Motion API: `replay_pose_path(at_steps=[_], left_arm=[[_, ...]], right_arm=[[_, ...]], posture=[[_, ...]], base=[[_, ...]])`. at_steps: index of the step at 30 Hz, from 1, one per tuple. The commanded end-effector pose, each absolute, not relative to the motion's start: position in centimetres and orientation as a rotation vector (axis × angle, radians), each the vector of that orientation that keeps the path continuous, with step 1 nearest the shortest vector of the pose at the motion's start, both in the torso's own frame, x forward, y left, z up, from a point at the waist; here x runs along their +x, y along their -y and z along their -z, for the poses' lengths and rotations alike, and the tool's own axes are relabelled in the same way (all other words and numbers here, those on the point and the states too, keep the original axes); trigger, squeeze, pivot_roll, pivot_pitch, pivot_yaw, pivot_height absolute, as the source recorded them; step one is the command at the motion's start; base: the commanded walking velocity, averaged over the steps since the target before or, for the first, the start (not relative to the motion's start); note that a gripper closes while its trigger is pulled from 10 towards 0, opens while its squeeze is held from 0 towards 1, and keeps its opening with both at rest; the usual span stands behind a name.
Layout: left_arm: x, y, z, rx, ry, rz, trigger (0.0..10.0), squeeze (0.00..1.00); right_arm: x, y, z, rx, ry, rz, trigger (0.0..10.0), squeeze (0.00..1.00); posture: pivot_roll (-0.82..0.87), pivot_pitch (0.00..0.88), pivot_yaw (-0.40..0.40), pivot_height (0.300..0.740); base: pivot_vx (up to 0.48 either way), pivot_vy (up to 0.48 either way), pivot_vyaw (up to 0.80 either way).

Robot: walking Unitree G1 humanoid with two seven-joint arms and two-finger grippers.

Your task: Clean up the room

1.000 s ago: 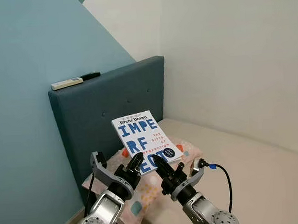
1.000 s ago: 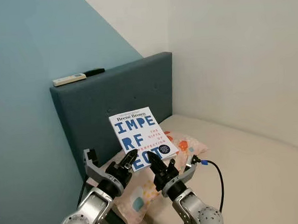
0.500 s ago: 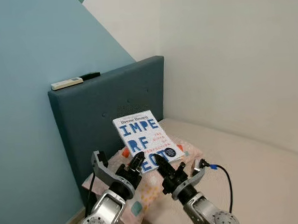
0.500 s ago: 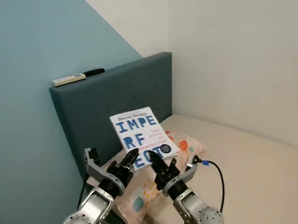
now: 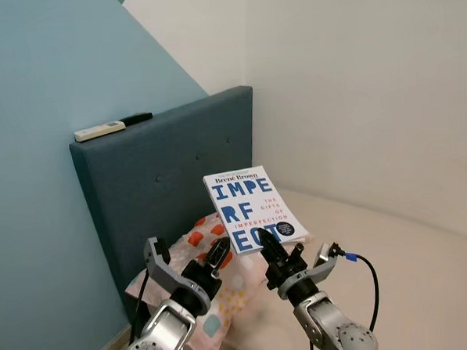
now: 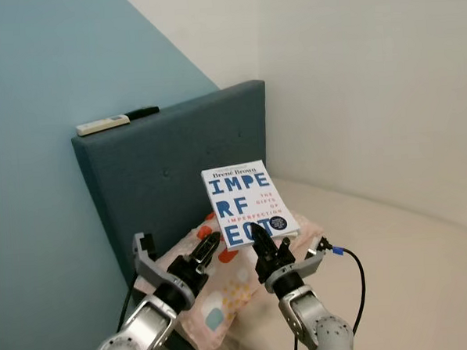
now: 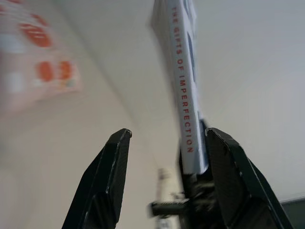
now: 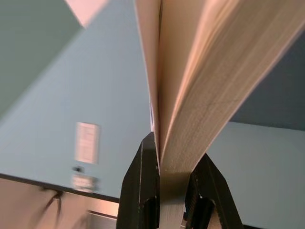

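Above the patterned pillow (image 5: pixel 223 273), the right tool (image 5: pixel 275 260) now pinches the book (image 5: pixel 252 208) alone (lifted rightward), the left tool (image 5: pixel 216 254) spread, so carrying away looks next

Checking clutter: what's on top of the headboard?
On the headboard top edge lie a white remote and a black pen-like object, end to end. The top's far end looks bare.
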State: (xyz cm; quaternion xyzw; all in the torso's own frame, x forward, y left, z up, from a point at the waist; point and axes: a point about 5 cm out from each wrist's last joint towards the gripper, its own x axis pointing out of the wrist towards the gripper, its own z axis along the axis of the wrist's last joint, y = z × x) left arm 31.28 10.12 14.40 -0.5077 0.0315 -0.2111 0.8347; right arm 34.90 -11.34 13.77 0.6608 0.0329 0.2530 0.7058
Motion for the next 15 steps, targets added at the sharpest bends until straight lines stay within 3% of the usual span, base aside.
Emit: replay_pose_path(at_steps=[1, 2, 4, 5, 6, 8, 9, 10, 13, 14, 15], left_arm=[[30.3, -10.5, -12.7, -1.068, -0.092, 0.4, 10.0, 0.0], [30.3, -12.4, -12.1, -1.011, -0.083, 0.341, 10.0, 0.0], [30.3, -12.4, -12.1, -1.011, -0.083, 0.341, 10.0, 0.0], [30.1, -14.9, -11.2, -0.924, -0.083, 0.267, 10.0, 0.0], [30.1, -14.9, -11.2, -0.924, -0.083, 0.267, 10.0, 0.0], [29.2, -18.0, -9.4, -0.648, -0.134, 0.168, 10.0, 0.0], [29.2, -18.0, -9.4, -0.648, -0.134, 0.168, 10.0, 0.0], [28.8, -18.7, -8.2, -0.465, -0.18, 0.117, 10.0, 0.0], [28.6, -18.9, -7.1, -0.319, -0.236, 0.082, 10.0, 0.0], [28.2, -19.0, -5.8, -0.098, -0.282, 0.026, 10.0, 0.0], [28.2, -19.0, -5.8, -0.098, -0.282, 0.026, 10.0, 0.0]], right_arm=[[35.2, 11.6, -13.7, 1.393, -0.079, -0.535, 0.0, 0.0], [35.3, 13.1, -13.0, 1.304, -0.089, -0.458, 0.0, 0.0], [35.3, 13.1, -13.0, 1.304, -0.089, -0.458, 0.0, 0.0], [35.1, 14.7, -12.4, 1.2, -0.109, -0.412, 0.0, 0.0], [35.1, 14.7, -12.4, 1.2, -0.109, -0.412, 0.0, 0.0], [34.1, 16.3, -11.1, 0.956, -0.21, -0.406, 0.2, 0.0], [34.1, 16.3, -11.1, 0.956, -0.21, -0.406, 0.2, 0.0], [33.4, 16.0, -10.1, 0.789, -0.285, -0.439, 2.5, 0.0], [32.9, 15.4, -9.4, 0.662, -0.34, -0.473, 2.7, 0.0], [31.9, 13.9, -7.9, 0.413, -0.401, -0.532, 4.0, 0.0], [31.9, 13.9, -7.9, 0.413, -0.401, -0.532, 4.0, 0.0]], posture=[[0.04, 0.064, 0.012, 0.74], [0.04, 0.063, 0.013, 0.74], [0.04, 0.063, 0.013, 0.74], [0.04, 0.064, 0.012, 0.74], [0.04, 0.064, 0.012, 0.74], [0.04, 0.066, 0.008, 0.74], [0.04, 0.066, 0.008, 0.74], [0.04, 0.067, 0.008, 0.74], [0.03, 0.069, 0.008, 0.74], [0.02, 0.079, 0.005, 0.74], [0.02, 0.079, 0.005, 0.74]], base=[[0.0, 0.0, 0.0], [0.0, 0.0, 0.0], [0.0, 0.0, 0.0], [0.0, 0.0, 0.0], [0.0, 0.0, 0.0], [0.0, 0.0, 0.0], [0.0, 0.0, 0.0], [0.0, 0.0, 0.0], [0.0, 0.0, 0.0], [0.0, 0.0, 0.0], [0.0, 0.0, 0.0]])
